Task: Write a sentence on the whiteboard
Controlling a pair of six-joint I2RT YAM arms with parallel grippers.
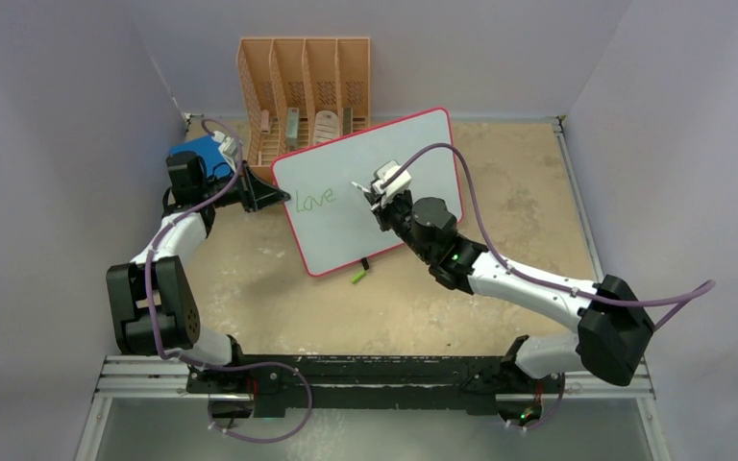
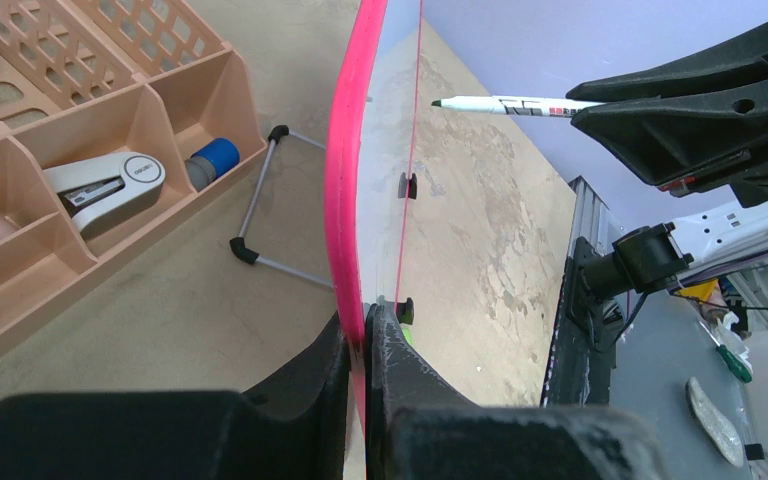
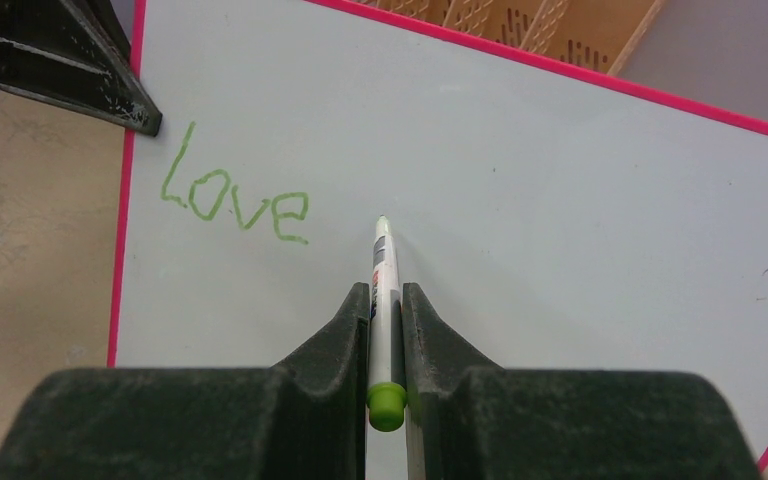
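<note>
Whiteboard [image 1: 375,187] stands propped at a slant mid-worktop [image 1: 500,173], black feet on the surface. Its left edge is toward your left arm [image 1: 168,240].

Left jaws: pressed together on the board's pink rim at the left edge. The left wrist view shows the rim [image 2: 345,180] pinched between both fingers [image 2: 310,375].

Right jaws: pinching a white marker [image 3: 384,265] with a green end [image 3: 386,405], held over the board face by your right arm [image 1: 528,283]. The tip points at the board just right of the writing. You cannot tell from these views whether the tip touches.

The sentence [image 3: 235,200]: only "Love" is there, in green, on the board's left part, near the clamped edge.

Behind the board:
- A peach desk organizer [image 1: 307,86], with a stapler [image 2: 105,180] in one compartment.
- A wire stand [image 2: 270,200] on the worktop.
- A blue book [image 1: 202,154], beside the left wrist.

A small green piece [image 1: 357,277] lies on the worktop just below the board's lower edge.
</note>
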